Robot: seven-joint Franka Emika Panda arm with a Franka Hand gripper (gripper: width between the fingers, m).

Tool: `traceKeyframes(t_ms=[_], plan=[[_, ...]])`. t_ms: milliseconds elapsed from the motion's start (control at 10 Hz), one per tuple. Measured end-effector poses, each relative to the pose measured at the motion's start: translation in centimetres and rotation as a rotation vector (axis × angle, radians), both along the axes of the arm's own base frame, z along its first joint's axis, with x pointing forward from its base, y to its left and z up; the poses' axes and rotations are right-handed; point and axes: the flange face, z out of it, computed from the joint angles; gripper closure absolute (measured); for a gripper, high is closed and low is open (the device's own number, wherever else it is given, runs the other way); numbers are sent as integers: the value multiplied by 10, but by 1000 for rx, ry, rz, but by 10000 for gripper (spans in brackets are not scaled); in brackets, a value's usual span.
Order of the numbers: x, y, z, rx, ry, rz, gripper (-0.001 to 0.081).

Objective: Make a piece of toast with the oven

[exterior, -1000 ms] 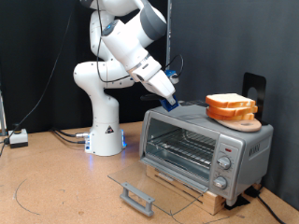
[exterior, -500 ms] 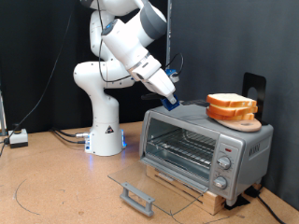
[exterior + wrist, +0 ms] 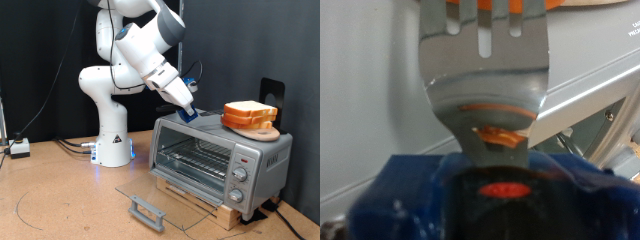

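Note:
The silver-grey oven stands at the exterior view's right, its glass door folded down open and the wire rack bare. A pile of bread slices with orange-brown crust lies on a wooden board on the oven's top. I cannot tell a single piece of toast apart from the pile. My gripper, with blue fingers, is low over the oven top, left of the pile, and shut on a grey slotted spatula. In the wrist view the spatula's tip reaches an orange crust edge.
The oven sits on a wooden base. Two knobs are on its right panel. The robot's white base stands at the back left. A small box with cables lies at the far left of the brown table.
My gripper has moved right along the oven top with the spatula, closer to the bread pile. The oven has not moved, but the top bread slice has shifted a little right.

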Motion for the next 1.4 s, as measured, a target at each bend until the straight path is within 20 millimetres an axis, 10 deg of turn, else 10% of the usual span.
traceKeyframes(t_ms=[1400], plan=[[63,18,-7,26,-4,-36,338]])
